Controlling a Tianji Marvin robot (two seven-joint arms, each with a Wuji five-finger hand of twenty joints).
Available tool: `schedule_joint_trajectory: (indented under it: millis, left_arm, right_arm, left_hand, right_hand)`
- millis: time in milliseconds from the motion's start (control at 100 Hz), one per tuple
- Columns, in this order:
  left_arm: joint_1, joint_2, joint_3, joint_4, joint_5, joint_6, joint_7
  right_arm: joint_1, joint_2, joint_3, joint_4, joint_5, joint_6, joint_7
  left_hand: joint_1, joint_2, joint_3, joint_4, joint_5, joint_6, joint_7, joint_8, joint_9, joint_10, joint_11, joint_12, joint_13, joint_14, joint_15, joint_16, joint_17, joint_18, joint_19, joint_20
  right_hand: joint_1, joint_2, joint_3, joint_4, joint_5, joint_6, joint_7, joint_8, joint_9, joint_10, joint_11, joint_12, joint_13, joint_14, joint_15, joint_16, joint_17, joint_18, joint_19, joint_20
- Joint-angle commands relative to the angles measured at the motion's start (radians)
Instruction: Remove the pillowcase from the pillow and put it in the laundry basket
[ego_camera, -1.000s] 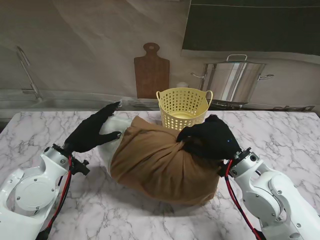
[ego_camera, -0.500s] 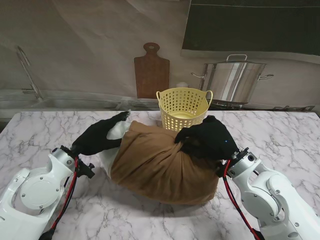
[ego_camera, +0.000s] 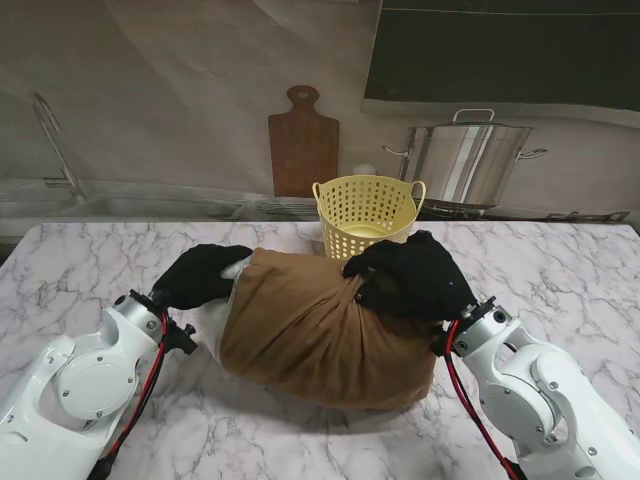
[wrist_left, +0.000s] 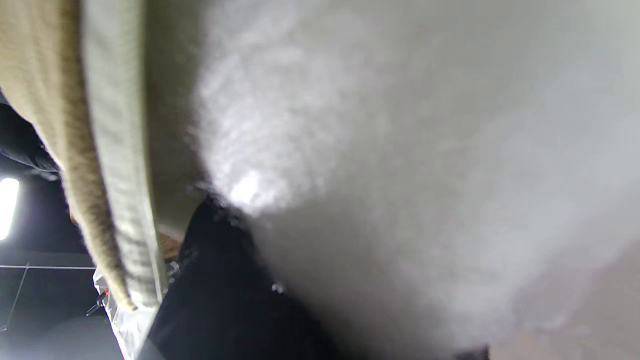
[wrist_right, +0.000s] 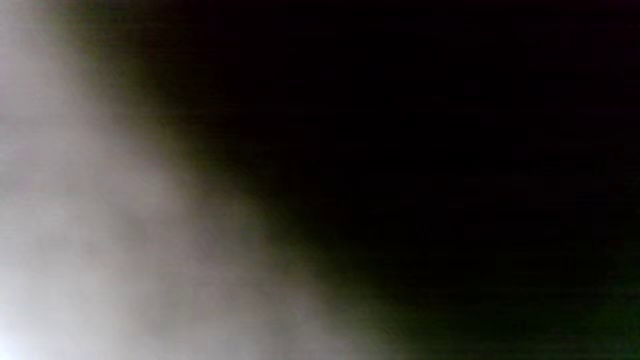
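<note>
L arm comes up from the near-left corner, forearm angled toward table centre; left hand (ego_camera: 200, 276) lies knuckles-up on the white pillow (ego_camera: 212, 322) where it pokes out of the brown pillowcase (ego_camera: 310, 330), fingers curled over the pillow's end. Looks like it's gripping the pillow. In the L wrist view the white pillow fills most of the frame, with the pillowcase hem (wrist_left: 100, 150) and a dark finger (wrist_left: 220, 280) pressed against the stuffing.

R arm rises from the near-right corner; right hand (ego_camera: 410, 280) sits on top of the far-right part of the pillowcase, fingers clenched into bunched fabric — cloth puckers toward the fist. R wrist view is just blur and dark, nothing usable.

Pillow + case lie mid-table on the marble table (ego_camera: 560, 270), long axis running roughly left-far to right-near, open end toward the left. Yellow laundry basket (ego_camera: 368, 215) stands upright just behind the pillow, near the right hand.
</note>
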Motion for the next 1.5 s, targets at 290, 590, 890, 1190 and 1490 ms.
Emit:
schedule_joint_trajectory:
  millis: [290,590,890,1190,1490]
  left_arm:
    - [-0.009,-0.010,0.061,0.014,0.055,0.111,0.018]
    - [-0.009,-0.017,0.069,0.014,0.047,0.120,0.045]
    - [0.002,-0.011,0.036,0.020,0.072,0.118,0.029]
    - [-0.009,-0.008,0.039,0.042,0.094,0.141,0.016]
    - [-0.019,-0.009,0.041,0.067,0.111,0.158,0.027]
  right_arm:
    - [-0.017,0.004,-0.072,-0.115,-0.155,0.094,-0.052]
    - [0.120,0.023,-0.220,-0.033,-0.214,0.137,0.063]
    - [0.097,0.013,-0.189,0.033,-0.126,0.196,0.050]
    - [-0.037,0.014,-0.055,-0.055,-0.187,0.161,0.004]
    - [-0.134,0.015,0.048,-0.091,-0.226,0.133,-0.002]
  left_hand:
    - [0.148,-0.040,0.118,0.015,0.057,-0.060,0.108,0.010,0.091,-0.039,0.059,0.042,0.061,-0.024,0.091,0.051,0.031,-0.080,0.243,0.024]
    - [0.148,-0.039,0.124,0.012,0.055,-0.057,0.115,0.002,0.089,-0.035,0.067,0.042,0.060,-0.022,0.099,0.051,0.033,-0.079,0.249,0.022]
    - [0.148,-0.037,0.134,0.014,0.047,-0.073,0.133,0.017,0.080,-0.031,0.089,0.066,0.054,-0.024,0.119,0.062,0.029,-0.086,0.251,0.018]
    - [0.148,-0.042,0.141,0.014,0.051,-0.080,0.141,0.027,0.084,-0.025,0.094,0.077,0.061,-0.021,0.130,0.072,0.044,-0.093,0.258,0.022]
    - [0.148,-0.044,0.146,0.015,0.055,-0.087,0.144,0.033,0.086,-0.026,0.093,0.081,0.063,-0.019,0.130,0.074,0.047,-0.099,0.257,0.023]
  right_hand:
    - [-0.264,0.046,-0.151,0.020,-0.323,0.223,-0.386,-0.029,-0.429,0.138,-0.233,-0.292,-0.363,0.136,-0.200,-0.182,-0.183,0.013,-0.182,-0.037]
    - [-0.079,-0.068,-0.136,0.024,-0.322,0.167,-0.352,0.055,-0.205,0.016,-0.057,-0.180,-0.083,0.044,-0.031,-0.066,-0.064,0.029,-0.101,0.033]
    - [0.286,-0.118,0.214,-0.068,0.170,-0.095,0.320,-0.067,0.378,-0.106,0.262,0.183,0.391,-0.062,0.442,0.194,0.244,-0.097,0.221,0.098]
    - [0.288,-0.092,0.222,-0.070,0.221,-0.122,0.341,-0.009,0.378,-0.107,0.267,0.223,0.387,-0.059,0.469,0.198,0.242,-0.099,0.232,0.097]
    - [0.285,-0.087,0.247,-0.078,0.250,-0.142,0.341,0.056,0.380,-0.102,0.278,0.266,0.384,-0.053,0.511,0.212,0.248,-0.099,0.245,0.099]
